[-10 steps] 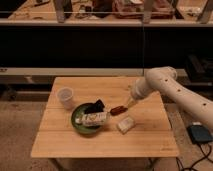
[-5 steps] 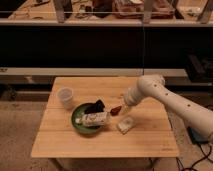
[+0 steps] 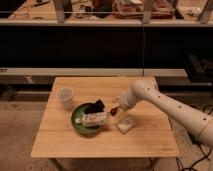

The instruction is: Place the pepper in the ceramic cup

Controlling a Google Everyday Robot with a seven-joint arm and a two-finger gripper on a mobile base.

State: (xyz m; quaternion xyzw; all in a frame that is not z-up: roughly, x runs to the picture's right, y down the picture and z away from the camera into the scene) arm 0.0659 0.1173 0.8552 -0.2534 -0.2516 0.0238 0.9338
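Gripper [image 3: 119, 106] dropped closer, now just above-right of pepper [image 3: 115, 111]; state cannot tell.

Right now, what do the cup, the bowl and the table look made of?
Cup: plain matte white, likely ceramic. Bowl: dark green, smooth; ceramic or plastic, unclear. Table: pale wood with plank lines. The end effector is at the pepper, right of the bowl.
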